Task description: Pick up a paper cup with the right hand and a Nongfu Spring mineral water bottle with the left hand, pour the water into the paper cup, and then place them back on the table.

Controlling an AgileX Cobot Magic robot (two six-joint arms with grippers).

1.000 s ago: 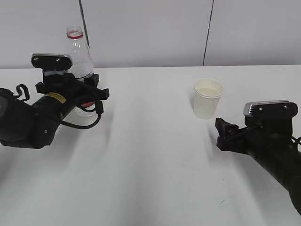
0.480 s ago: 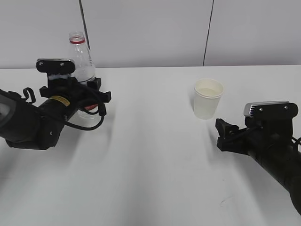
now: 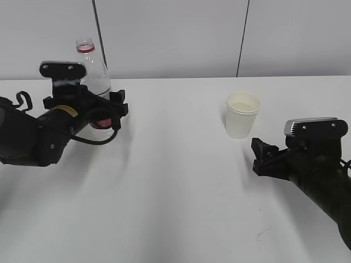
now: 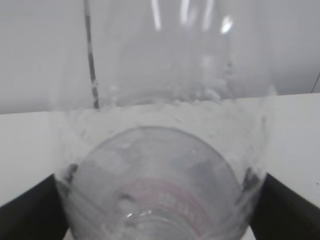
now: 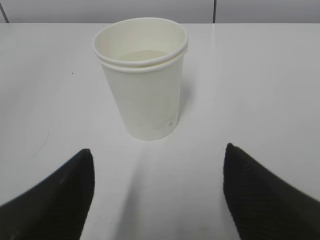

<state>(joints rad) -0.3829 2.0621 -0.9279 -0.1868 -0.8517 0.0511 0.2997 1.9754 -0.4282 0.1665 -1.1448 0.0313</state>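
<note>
Bottle [image 3: 93, 71] between the fingers of the left gripper [image 3: 93, 107] at the far left of the desk [image 3: 175, 181]: the clear body rises above the gripper with its red neck ring on top, and the red label shows just under the fingers. In the left wrist view the bottle [image 4: 160, 150] fills nearly the whole picture, with a black finger [image 4: 30, 210] on each side, but this gripper is open, not clamped on it. Whether the bottle's base touches the desk or hangs above it cannot be told.

The cup [image 3: 242, 114] stands upright on the desk right of the middle, apart from the bottle. The right gripper [image 3: 263, 156] lies low, just in front of the cup and a little to its right, not touching it. From the right wrist the cup [image 5: 141, 75] stands ahead of the gap, closer to the left fingertip [image 5: 55, 195]; the two fingertips are spread wide, with bare desk between them.
</note>
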